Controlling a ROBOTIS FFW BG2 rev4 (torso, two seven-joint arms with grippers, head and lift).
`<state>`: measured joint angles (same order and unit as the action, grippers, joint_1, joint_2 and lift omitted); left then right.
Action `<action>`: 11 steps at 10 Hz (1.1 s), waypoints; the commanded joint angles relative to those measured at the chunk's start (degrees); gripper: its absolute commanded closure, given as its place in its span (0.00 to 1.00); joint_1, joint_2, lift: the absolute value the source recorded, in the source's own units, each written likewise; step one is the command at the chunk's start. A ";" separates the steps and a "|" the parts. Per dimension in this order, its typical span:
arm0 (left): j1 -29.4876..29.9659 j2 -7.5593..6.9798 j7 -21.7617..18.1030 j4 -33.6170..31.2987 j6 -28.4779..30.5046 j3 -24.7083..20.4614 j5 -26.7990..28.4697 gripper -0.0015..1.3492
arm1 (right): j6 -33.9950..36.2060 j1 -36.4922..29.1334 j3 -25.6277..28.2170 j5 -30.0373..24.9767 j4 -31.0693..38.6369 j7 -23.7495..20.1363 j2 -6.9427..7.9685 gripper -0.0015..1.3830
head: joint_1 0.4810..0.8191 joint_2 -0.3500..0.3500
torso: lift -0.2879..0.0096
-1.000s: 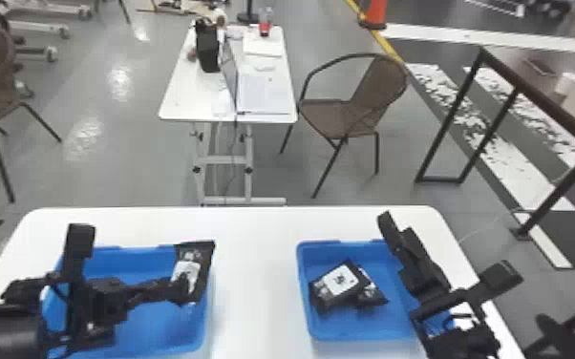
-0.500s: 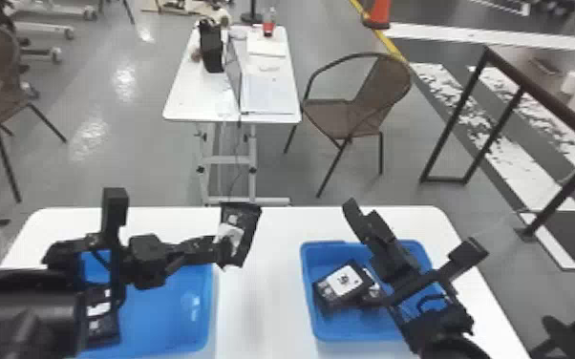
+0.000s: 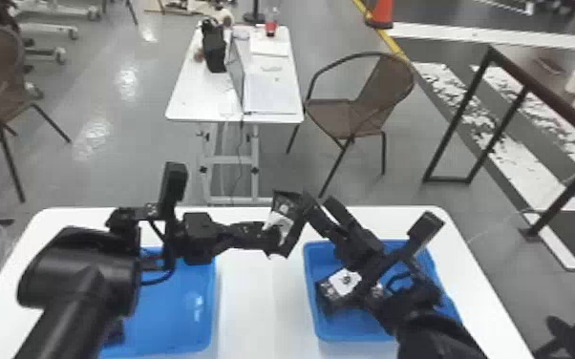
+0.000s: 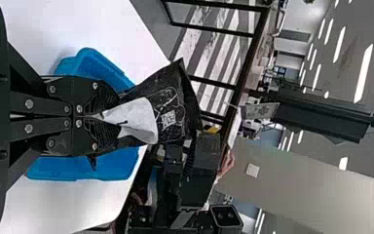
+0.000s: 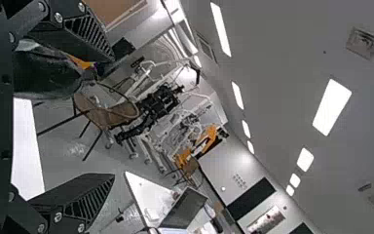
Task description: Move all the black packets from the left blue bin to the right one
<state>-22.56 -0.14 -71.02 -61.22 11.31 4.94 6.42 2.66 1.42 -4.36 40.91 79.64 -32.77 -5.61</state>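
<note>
Gripping a black, white-labelled plastic packet (image 4: 175,127), the left gripper (image 4: 114,119) was closed; the right gripper (image 5: 112,116) stood open near it. At least one black packet with a white label (image 3: 344,281) lay in the right blue plastic bin (image 3: 309,291) — a dark shape (image 3: 114,332), probably another, awaited transfer in the left blue plastic bin (image 3: 212,296).
</note>
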 commanded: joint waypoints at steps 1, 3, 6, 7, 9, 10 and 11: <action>-1.17 0.29 0.00 1.45 -0.24 1.47 -0.18 0.88 | 0.15 0.87 -1.62 -0.13 -0.27 -0.19 0.08 0.13 | 0.63 0.32 | 0.97; -1.35 0.29 0.00 1.98 -0.24 1.74 -0.09 0.88 | 0.33 1.66 -2.58 -1.54 -0.27 -0.63 0.17 0.13 | 0.63 0.33 | 0.97; -1.44 0.29 0.09 2.24 -0.50 0.59 0.17 0.88 | 1.47 1.22 -3.38 -1.71 -0.53 -0.90 0.96 0.83 | 0.63 0.36 | 0.97; -1.61 0.29 0.09 2.24 -0.59 0.51 0.17 0.88 | 1.56 0.95 -3.38 -1.54 -0.71 -1.25 1.48 0.83 | 0.63 0.37 | 0.97; -1.70 0.29 0.26 2.24 -0.85 0.24 0.08 0.88 | 1.73 0.95 -3.90 -1.54 -1.24 -2.22 1.66 0.93 | 0.63 0.39 | 0.97; -1.61 0.29 0.53 2.24 -1.03 0.24 -0.18 0.88 | 1.38 1.04 -3.82 -1.10 -1.50 -2.22 1.75 0.93 | 0.63 0.39 | 0.97; -1.17 0.29 1.67 2.24 -1.47 -0.37 -1.06 0.79 | 0.59 1.13 -3.73 0.39 -1.94 -2.22 1.75 0.93 | 0.63 0.40 | 0.97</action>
<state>-23.99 0.01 -69.39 -58.97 10.16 4.83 5.79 3.66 2.46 -8.16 40.60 77.90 -34.95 -3.86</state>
